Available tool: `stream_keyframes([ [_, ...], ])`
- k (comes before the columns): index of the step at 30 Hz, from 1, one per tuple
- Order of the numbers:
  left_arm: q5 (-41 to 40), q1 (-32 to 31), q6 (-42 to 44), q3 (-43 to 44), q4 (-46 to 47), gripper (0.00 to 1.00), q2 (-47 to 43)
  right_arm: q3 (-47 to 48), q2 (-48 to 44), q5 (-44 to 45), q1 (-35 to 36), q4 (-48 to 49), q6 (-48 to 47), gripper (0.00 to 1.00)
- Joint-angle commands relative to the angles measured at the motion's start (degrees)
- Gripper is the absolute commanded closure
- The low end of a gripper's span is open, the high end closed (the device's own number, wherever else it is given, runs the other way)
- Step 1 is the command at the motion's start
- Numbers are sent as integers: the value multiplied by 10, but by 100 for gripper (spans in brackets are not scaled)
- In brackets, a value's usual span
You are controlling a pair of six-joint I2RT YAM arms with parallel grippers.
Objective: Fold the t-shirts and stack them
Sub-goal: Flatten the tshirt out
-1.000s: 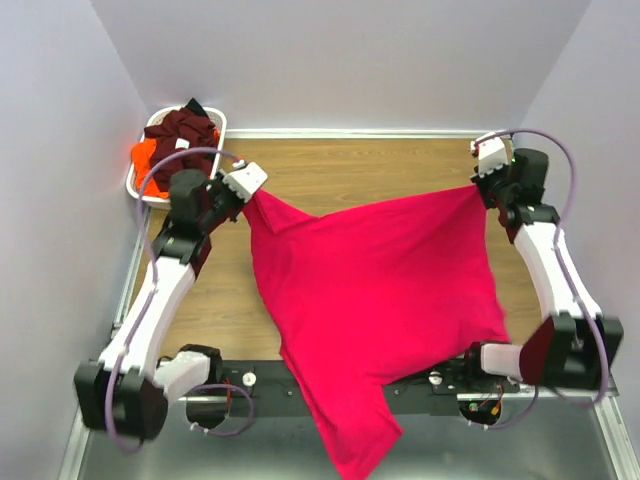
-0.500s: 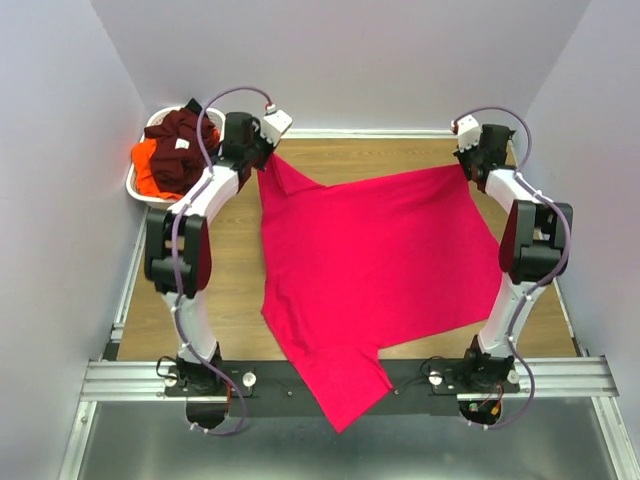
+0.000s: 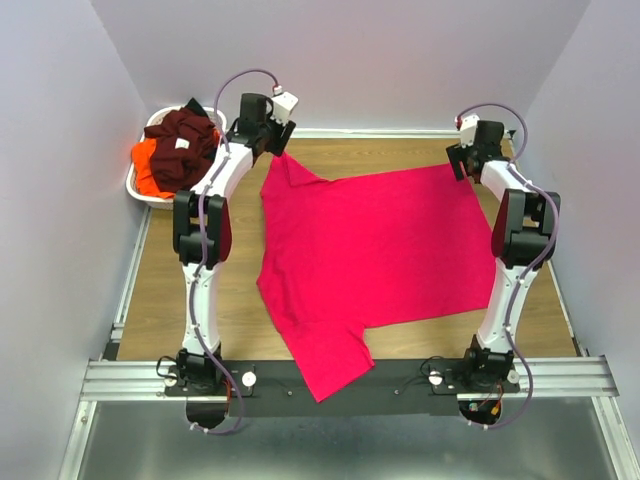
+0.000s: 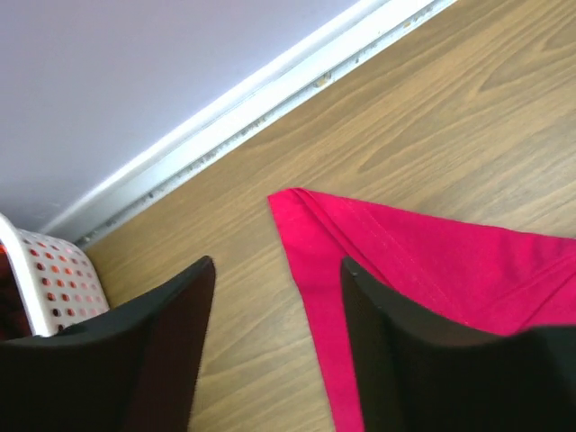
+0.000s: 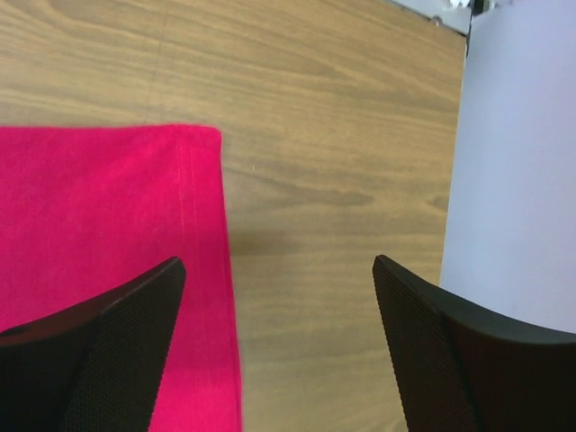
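Note:
The bright pinkish-red t-shirt (image 3: 370, 250) lies spread flat on the wooden table, one sleeve draped over the near rail. My left gripper (image 3: 281, 150) hovers open just above its far-left corner; in the left wrist view that gripper (image 4: 276, 263) straddles the edge of the shirt (image 4: 432, 261) with nothing held. My right gripper (image 3: 458, 166) is open at the far-right corner; in the right wrist view the right gripper (image 5: 277, 262) straddles the edge of the shirt (image 5: 99, 207). A dark maroon t-shirt (image 3: 185, 135) and an orange t-shirt (image 3: 145, 165) are piled in the basket.
The white oval basket (image 3: 140, 195) stands at the far left corner, its perforated wall (image 4: 54, 279) close to my left fingers. The back wall and its white trim (image 4: 270, 85) run just beyond both grippers. The right wall (image 5: 513, 180) is next to my right gripper.
Both arms stretched toward the back wall, dragging the pinkish-red t-shirt up the table until it lay flat. Both grippers then opened and let go of its far corners.

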Motion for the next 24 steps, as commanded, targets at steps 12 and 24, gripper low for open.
stream_keyframes([
  [12, 118, 38, 11, -370, -98, 46, -315, -17, -157, -126, 0, -322, 10, 3],
  [24, 155, 75, -39, -351, -94, 57, -251, -8, -98, -152, 23, -381, 47, 37],
])
